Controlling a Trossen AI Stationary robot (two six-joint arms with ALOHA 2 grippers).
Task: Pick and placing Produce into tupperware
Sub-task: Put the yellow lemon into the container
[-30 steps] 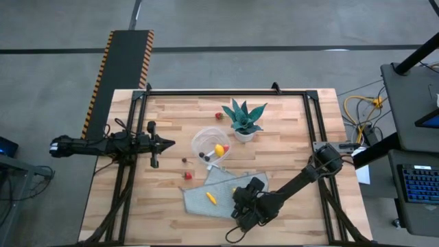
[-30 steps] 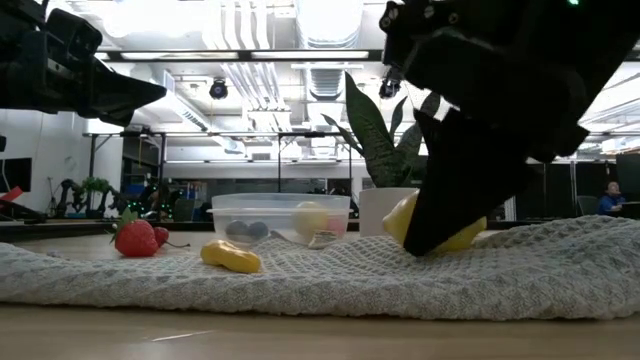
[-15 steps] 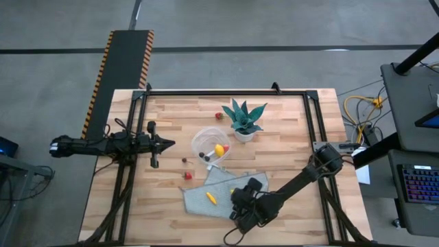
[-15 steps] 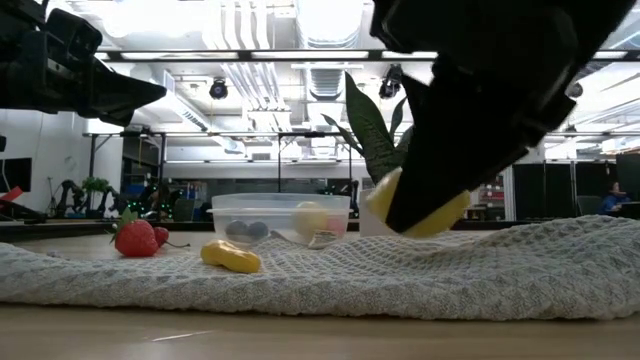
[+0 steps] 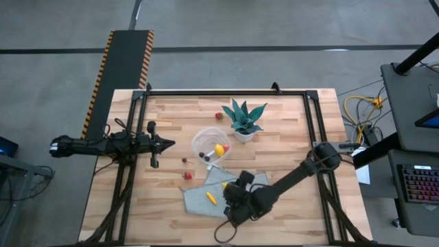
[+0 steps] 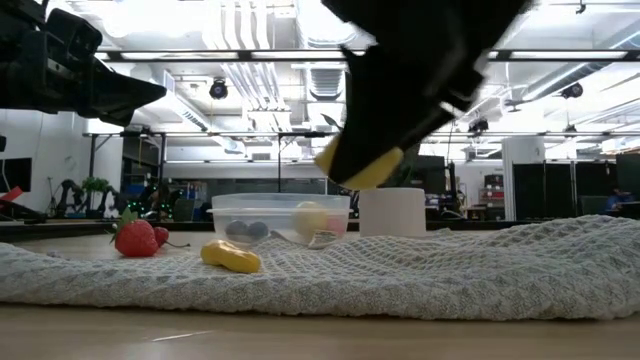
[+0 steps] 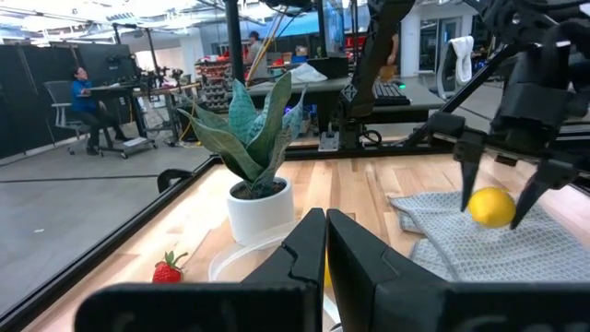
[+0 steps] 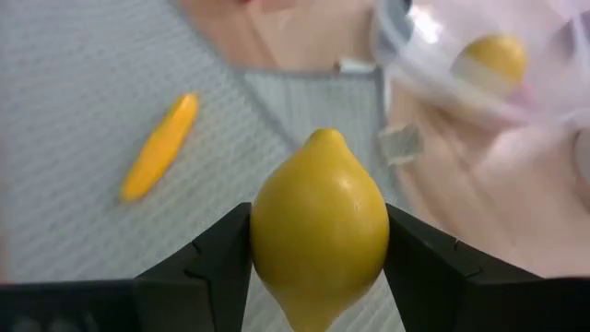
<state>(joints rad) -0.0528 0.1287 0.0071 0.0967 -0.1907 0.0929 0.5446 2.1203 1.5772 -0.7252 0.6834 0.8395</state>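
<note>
Yellow lemon (image 8: pixel 319 226) clamped in the right gripper (image 8: pixel 318 244).
Its jaws stand wide around the smooth oval, above the grey cloth (image 5: pixel 206 192) near the desk's front edge.

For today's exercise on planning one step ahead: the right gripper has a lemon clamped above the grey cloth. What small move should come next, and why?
Probably carry the lemon toward the tupperware. The right gripper holds it clear of the grey cloth, and the container sits just beyond the cloth's edge, its top open, with fruit already inside.
</note>
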